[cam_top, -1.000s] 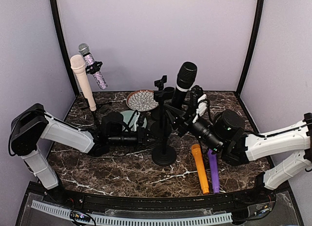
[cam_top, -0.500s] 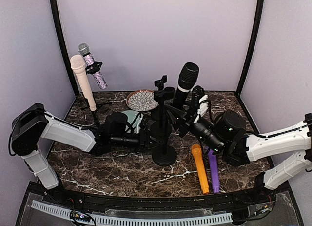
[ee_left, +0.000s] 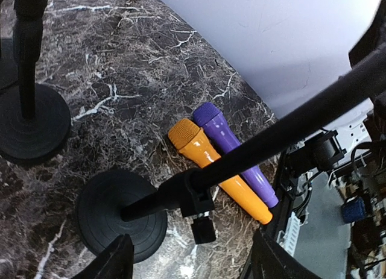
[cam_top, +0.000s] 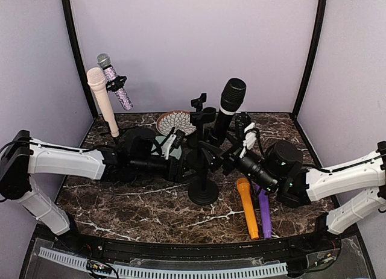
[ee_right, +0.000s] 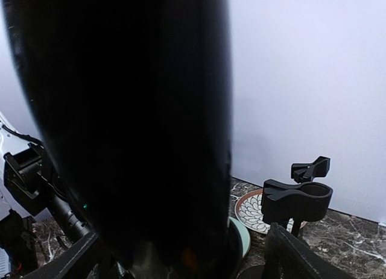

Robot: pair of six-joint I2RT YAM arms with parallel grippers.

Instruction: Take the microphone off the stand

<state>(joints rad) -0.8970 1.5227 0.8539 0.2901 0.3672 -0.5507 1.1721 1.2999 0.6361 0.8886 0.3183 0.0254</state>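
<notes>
A black microphone stands nearly upright behind the centre stand, whose clip is empty. My right gripper is open around the microphone's lower body. In the right wrist view the microphone fills the left side, and the right finger stands apart from it. The microphone's bottom end is hidden. My left gripper is open at the stand's pole, which runs past its fingers without touching them.
An orange microphone and a purple one lie at the front right. A cream microphone and a glittery one sit on stands at the back left. A patterned plate and a teal plate lie behind the stand. A second base stands nearby.
My left gripper has opened off the stand's pole and has turned almost in place. My right gripper has opened around the black microphone, which has barely shifted.
</notes>
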